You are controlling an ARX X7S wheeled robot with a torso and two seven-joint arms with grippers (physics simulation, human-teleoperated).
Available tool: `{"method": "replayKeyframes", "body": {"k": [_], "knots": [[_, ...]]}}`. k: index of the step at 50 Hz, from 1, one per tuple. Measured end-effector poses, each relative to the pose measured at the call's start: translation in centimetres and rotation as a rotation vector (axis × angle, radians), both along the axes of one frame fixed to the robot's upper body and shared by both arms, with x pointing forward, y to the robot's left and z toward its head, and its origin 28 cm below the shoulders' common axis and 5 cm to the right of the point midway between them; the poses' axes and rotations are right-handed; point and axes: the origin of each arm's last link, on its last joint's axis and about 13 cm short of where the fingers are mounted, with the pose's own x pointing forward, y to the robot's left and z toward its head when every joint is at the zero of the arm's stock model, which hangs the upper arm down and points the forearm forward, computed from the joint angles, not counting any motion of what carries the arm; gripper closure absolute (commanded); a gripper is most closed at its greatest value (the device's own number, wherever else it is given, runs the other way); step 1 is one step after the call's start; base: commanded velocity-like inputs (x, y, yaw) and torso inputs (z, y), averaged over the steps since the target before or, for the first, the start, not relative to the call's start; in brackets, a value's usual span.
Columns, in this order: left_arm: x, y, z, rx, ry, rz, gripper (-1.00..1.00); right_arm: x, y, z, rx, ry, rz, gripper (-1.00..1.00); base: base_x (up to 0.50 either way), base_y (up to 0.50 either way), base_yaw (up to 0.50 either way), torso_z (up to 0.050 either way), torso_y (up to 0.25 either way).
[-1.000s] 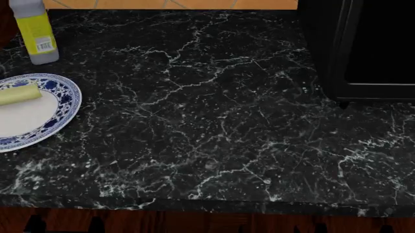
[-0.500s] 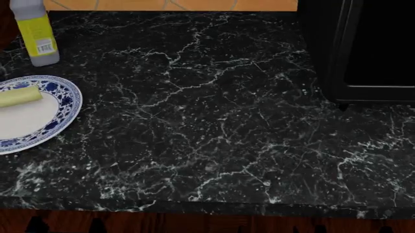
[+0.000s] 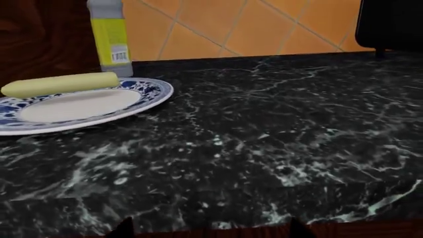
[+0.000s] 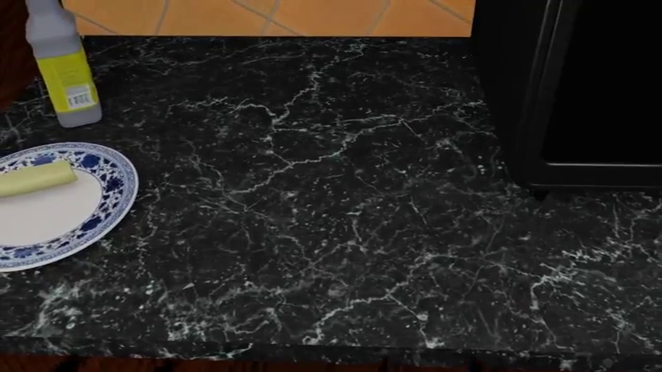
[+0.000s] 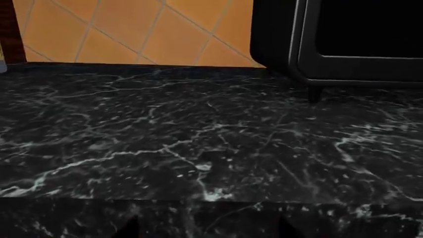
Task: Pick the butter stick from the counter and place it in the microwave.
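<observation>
Wide open stretch of the counter (image 4: 331, 217) runs bare from the blue-and-white plate (image 4: 108, 203) at the robot's left to the microwave (image 4: 579, 93) at its right, w/ nothing standing between them. At the left edge the butter stick (image 4: 36, 178) lies on the plate's far side, reachable from above, while the grey bottle (image 4: 64, 66) stands upright just behind the plate & a dark wood cabinet (image 3: 39, 39) closes off that back corner. The microwave's black body blocks the right rear, resting on small feet.
</observation>
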Motion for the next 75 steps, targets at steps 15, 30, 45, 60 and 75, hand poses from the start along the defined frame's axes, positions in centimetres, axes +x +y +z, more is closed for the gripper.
{"method": "replayKeyframes", "body": {"k": [15,30,45,60,75], "knots": [[1.0,1.0,3.4,0.002,-0.019,-0.002,-1.00,0.5,-1.1,3.3,-0.019,-0.092,-0.037,-1.00,0.00,0.00,0.00,0.047,0.000],[3.7,2.8,9.3,0.004,-0.027,-0.005,-1.00,1.2,-3.9,10.0,-0.045,-0.275,-0.165,-1.00,0.00,0.00,0.00,0.000,0.000],[6.6,4.1,14.9,0.041,-0.111,-0.029,-1.00,-2.1,-8.1,17.6,-0.022,-0.526,-0.439,-1.00,0.00,0.00,0.00,0.000,0.000],[7.5,4.8,17.3,0.071,-0.122,-0.051,-1.00,-9.1,-11.3,21.6,-0.124,-0.772,-0.718,-1.00,0.00,0.00,0.00,0.000,0.000],[7.6,4.8,17.9,0.078,-0.124,-0.066,-1.00,-10.7,-10.8,23.6,-0.101,-0.863,-0.713,-1.00,0.00,0.15,0.00,0.000,0.000]]}}
